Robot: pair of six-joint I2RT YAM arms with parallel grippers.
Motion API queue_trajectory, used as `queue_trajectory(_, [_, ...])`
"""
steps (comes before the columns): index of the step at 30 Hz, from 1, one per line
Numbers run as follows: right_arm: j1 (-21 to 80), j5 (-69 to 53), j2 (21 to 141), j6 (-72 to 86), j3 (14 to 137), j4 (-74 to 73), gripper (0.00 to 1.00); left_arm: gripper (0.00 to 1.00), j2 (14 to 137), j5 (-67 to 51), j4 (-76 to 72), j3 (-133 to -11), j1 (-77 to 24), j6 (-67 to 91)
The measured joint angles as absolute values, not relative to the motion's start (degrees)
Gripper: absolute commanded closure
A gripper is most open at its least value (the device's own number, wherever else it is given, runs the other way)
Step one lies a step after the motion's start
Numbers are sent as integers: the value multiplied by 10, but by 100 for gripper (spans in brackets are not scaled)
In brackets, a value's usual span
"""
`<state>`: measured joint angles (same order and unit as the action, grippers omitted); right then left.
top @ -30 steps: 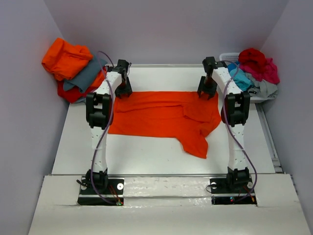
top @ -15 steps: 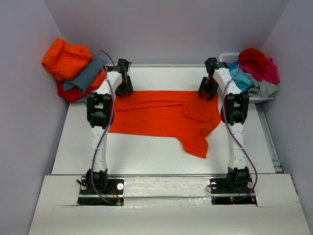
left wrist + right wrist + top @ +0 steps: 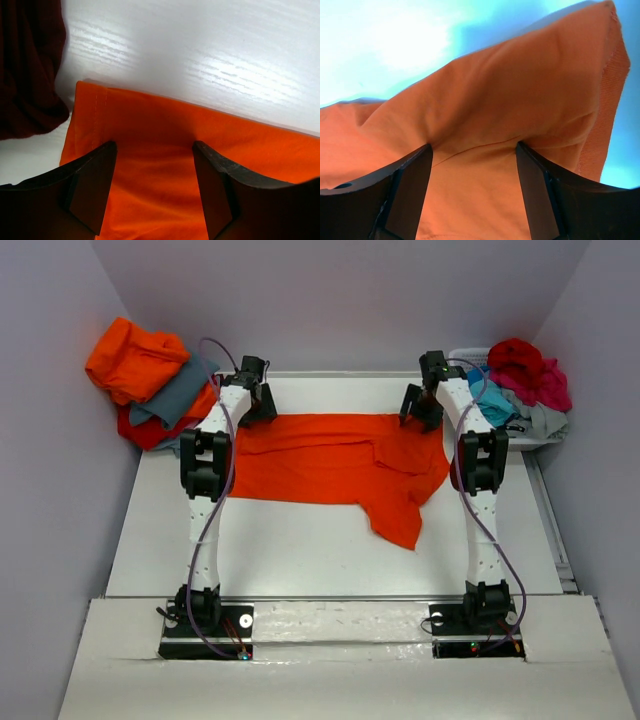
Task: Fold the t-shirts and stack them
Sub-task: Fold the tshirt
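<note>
Top external — left end effector (image 3: 154,149) and right end effector (image 3: 474,149) spread over orange t-shirt (image 3: 330,465).

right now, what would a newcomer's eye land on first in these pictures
A bright orange t-shirt spread across the middle of the white table grabs the eye first. The left gripper and right gripper sit at its far corners, jaws open over the cloth. Next come the heap of orange and grey shirts at the far left and the white basket stuffed with red and turquoise ones at the far right.
</note>
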<state>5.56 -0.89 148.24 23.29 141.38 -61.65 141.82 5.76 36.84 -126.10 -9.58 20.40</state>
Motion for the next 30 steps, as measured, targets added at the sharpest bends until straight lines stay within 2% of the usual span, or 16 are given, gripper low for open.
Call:
queue_trajectory(8, [56,-9,1488,221,1424,-545,20,24,1431,56,338,-1283,-90,216])
queue_trajectory(20, [49,-11,1472,219,1415,-506,19,24,1425,73,278,-1275,-89,220])
queue_trajectory(25, [49,-13,1410,239,1378,-528,21,24,1386,92,301,-1256,-92,220])
queue_trajectory(30, [57,-20,1292,245,1268,-542,22,24,1276,114,316,-1167,-109,223])
